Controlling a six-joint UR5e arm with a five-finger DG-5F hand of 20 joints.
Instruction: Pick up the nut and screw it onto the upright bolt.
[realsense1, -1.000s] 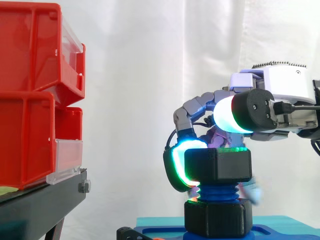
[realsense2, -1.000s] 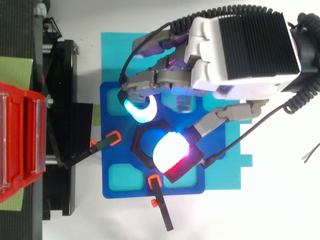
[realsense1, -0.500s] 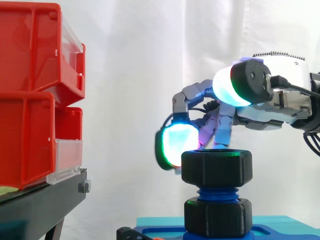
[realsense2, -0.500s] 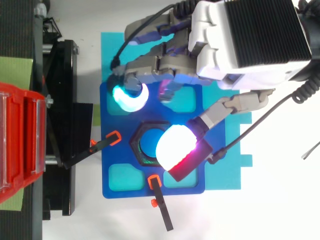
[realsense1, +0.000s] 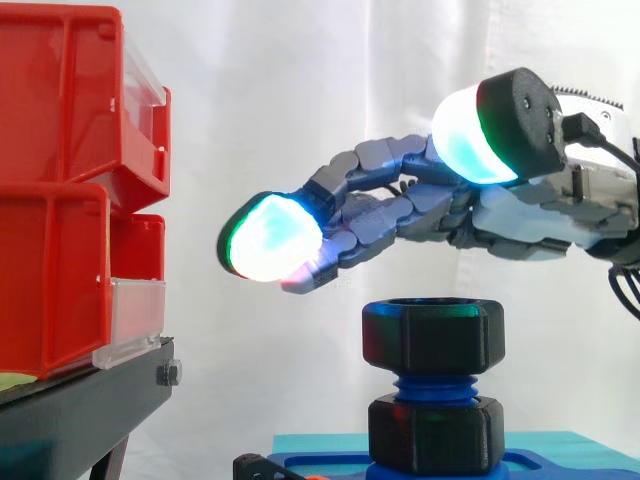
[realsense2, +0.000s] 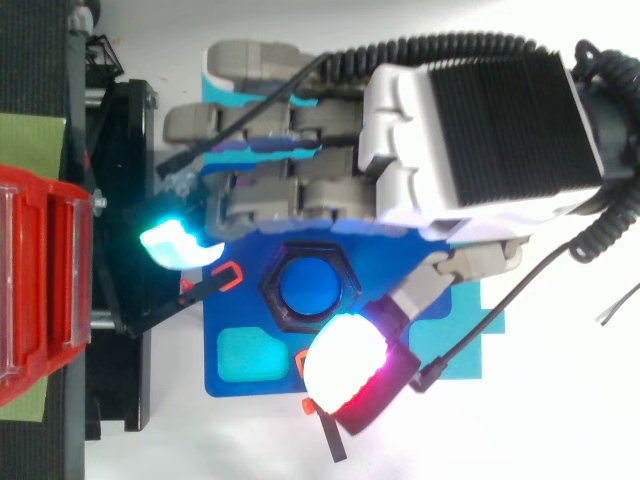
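A black hexagonal nut (realsense1: 432, 336) (realsense2: 309, 290) sits on the top of the upright blue threaded bolt (realsense1: 432, 385), whose blue end shows through the nut from above. A second black nut (realsense1: 434, 432) sits lower on the same bolt, at the blue base plate (realsense2: 245, 358). My hand (realsense1: 520, 215) (realsense2: 400, 170) hovers above the upper nut, apart from it. Its fingers (realsense1: 360, 215) stretch out straight toward the left with glowing pads, and the thumb (realsense2: 348, 365) sticks out to the near side. It holds nothing.
Red bins (realsense1: 70, 180) (realsense2: 40, 280) stand on a black stand (realsense1: 80, 400) at the left. The blue base plate lies on a cyan mat (realsense2: 490, 330), held by black clamps with orange tips (realsense2: 225, 277).
The hand let go of the upper nut, lifted off it and straightened its fingers out to the left. The nut stays on the bolt.
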